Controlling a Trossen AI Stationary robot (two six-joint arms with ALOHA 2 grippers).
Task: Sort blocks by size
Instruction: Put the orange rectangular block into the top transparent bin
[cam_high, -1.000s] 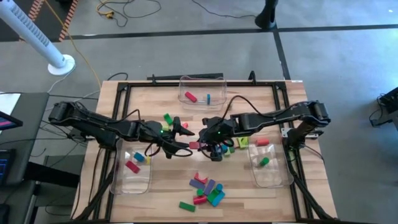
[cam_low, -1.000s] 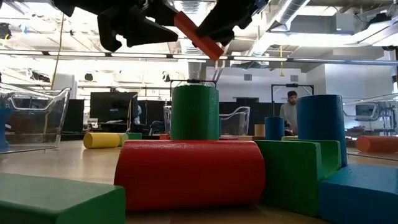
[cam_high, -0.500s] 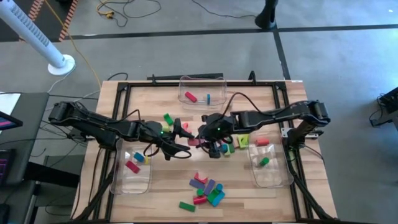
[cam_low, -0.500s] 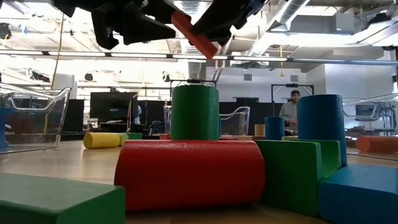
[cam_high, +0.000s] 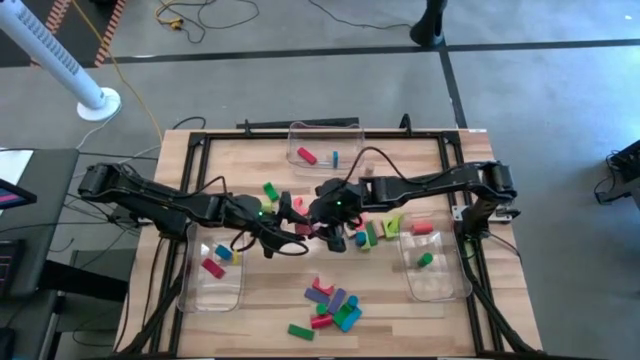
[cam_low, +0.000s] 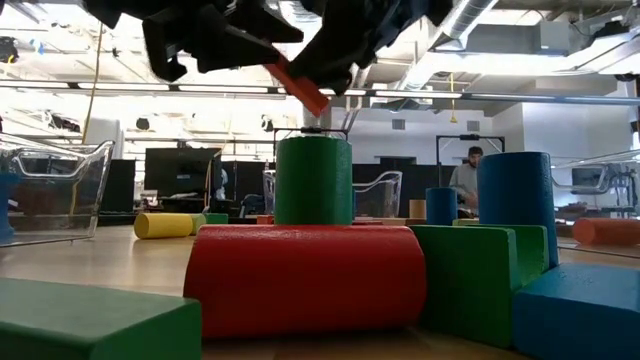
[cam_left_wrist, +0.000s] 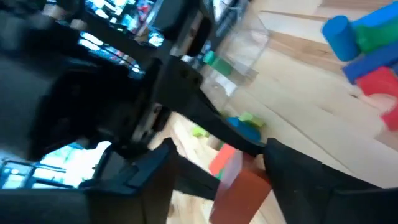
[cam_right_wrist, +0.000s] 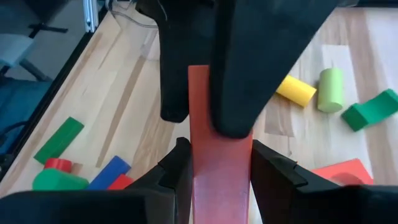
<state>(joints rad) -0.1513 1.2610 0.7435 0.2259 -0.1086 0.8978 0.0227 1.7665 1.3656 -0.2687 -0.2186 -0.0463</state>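
A red bar (cam_high: 308, 229) hangs in the air over the middle of the table, with my right gripper (cam_high: 322, 228) shut on it. My left gripper (cam_high: 298, 222) meets it from the table's left, open. Its two dark fingers (cam_right_wrist: 177, 74) stand on either side of the bar's far end (cam_right_wrist: 200, 81). The left wrist view shows the same bar (cam_left_wrist: 239, 186) between those fingers. In the low view it (cam_low: 296, 85) slants high above the blocks on the table. Loose blocks (cam_high: 333, 305) lie toward the near edge, and more (cam_high: 375, 230) lie right of centre. My right gripper pinches the red bar's two long sides (cam_right_wrist: 217, 180) between its two fingers, which lie along the bar. The bar sticks out beyond the fingertips toward the table's left, slanted and lifted clear of the table. My left gripper: I cannot tell whether its fingers touch the bar's far end.
Three clear bins stand on the table, each holding a few blocks: one at the far edge (cam_high: 325, 130), one near left (cam_high: 195, 290), one near right (cam_high: 445, 285). A green bar (cam_high: 300, 331) lies by the near edge. A person (cam_low: 467, 180) stands in the room behind.
My right gripper has carried the red bar toward the table's left and slightly down. The bar's free end now lies between my left gripper's fingers. The bar stays clear of the table.
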